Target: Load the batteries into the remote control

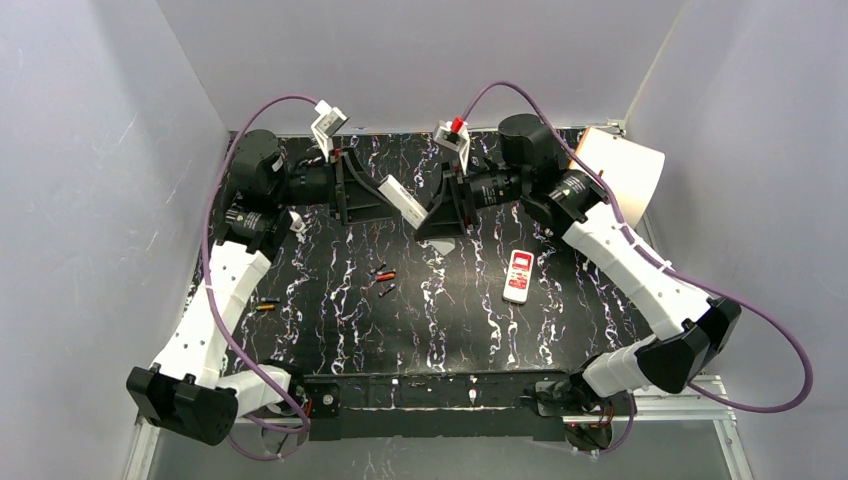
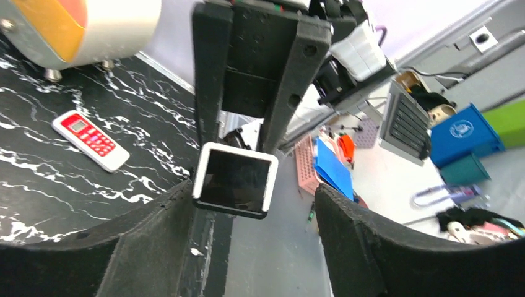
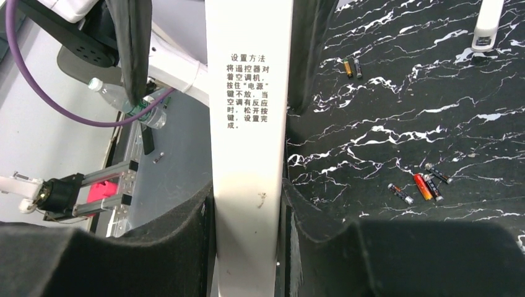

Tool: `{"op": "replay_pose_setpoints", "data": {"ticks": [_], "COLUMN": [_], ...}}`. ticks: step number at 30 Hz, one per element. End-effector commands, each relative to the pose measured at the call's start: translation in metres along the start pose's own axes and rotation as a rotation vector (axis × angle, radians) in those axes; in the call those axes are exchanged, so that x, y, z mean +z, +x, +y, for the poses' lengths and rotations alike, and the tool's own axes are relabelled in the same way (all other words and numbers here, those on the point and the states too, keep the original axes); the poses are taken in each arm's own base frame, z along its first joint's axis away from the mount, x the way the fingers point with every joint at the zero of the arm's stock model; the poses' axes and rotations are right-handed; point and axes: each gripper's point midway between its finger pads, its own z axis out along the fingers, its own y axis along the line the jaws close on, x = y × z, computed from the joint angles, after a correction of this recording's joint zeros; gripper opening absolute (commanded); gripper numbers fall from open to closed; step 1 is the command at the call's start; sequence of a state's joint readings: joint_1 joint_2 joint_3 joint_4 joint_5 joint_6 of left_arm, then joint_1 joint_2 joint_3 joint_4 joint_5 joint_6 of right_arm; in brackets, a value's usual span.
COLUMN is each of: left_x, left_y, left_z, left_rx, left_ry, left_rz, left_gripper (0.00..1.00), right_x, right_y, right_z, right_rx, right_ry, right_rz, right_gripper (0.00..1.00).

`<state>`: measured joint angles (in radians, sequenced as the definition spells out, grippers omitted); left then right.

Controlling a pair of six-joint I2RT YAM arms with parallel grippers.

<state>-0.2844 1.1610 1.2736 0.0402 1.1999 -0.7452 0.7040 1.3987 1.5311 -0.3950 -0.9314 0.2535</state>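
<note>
My right gripper (image 3: 247, 198) is shut on a long white remote control (image 3: 249, 105), whose back with printed text faces the right wrist camera. It holds the remote in the air over the back of the table (image 1: 400, 200). The left wrist view looks at the remote's end (image 2: 235, 180), a white frame with a dark glossy window inside. My left gripper (image 2: 251, 201) stands open around that end; the remote lies close to the left finger, with a wide gap to the right one. Several batteries (image 1: 384, 280) lie loose mid-table (image 3: 421, 185). Others lie near the left arm (image 1: 265, 306).
A small red-and-white remote (image 1: 518, 275) lies on the right of the black marbled table (image 1: 450, 330). A big white roll with an orange end (image 1: 620, 172) stands at the back right. A small white oblong piece (image 3: 486, 25) lies near the left arm.
</note>
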Motion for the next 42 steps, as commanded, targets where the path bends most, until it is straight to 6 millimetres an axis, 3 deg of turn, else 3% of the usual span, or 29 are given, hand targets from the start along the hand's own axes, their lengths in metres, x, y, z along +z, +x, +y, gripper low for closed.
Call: {"op": "replay_pose_setpoints", "data": {"ticks": [1, 11, 20, 26, 29, 30, 33, 39, 42], "left_x": [0.002, 0.001, 0.0, 0.0, -0.001, -0.001, -0.003, -0.007, -0.009], "left_y": [0.012, 0.024, 0.029, 0.029, 0.025, 0.022, 0.006, -0.03, -0.042], "left_z": [-0.018, -0.007, -0.007, -0.005, -0.006, -0.005, 0.003, 0.012, 0.015], "left_rx": [-0.028, -0.001, 0.017, 0.043, 0.109, 0.146, 0.258, 0.46, 0.564], "left_ry": [0.096, 0.068, 0.087, 0.08, 0.069, 0.06, -0.001, -0.045, -0.079], "left_rz": [0.091, 0.113, 0.13, 0.12, 0.095, 0.084, 0.029, -0.06, -0.087], "left_gripper": [0.64, 0.47, 0.3, 0.0, 0.0, 0.0, 0.0, 0.0, 0.0], "right_x": [0.001, 0.0, 0.0, 0.0, -0.003, -0.005, -0.011, -0.034, -0.041], "right_y": [-0.005, 0.01, 0.01, 0.008, 0.005, 0.006, -0.003, -0.055, -0.071], "right_z": [0.012, 0.003, 0.0, 0.001, 0.002, 0.001, -0.013, 0.013, 0.013], "right_rx": [-0.081, -0.079, -0.073, -0.096, -0.118, -0.124, -0.105, -0.01, 0.115], "right_ry": [-0.024, 0.02, 0.036, 0.029, 0.056, 0.073, 0.166, 0.105, 0.112], "right_rz": [0.051, 0.132, 0.136, 0.119, 0.072, 0.05, -0.079, -0.384, -0.495], "right_gripper": [0.01, 0.01, 0.01, 0.02, 0.54, 0.65, 0.83, 0.93, 0.94]}}
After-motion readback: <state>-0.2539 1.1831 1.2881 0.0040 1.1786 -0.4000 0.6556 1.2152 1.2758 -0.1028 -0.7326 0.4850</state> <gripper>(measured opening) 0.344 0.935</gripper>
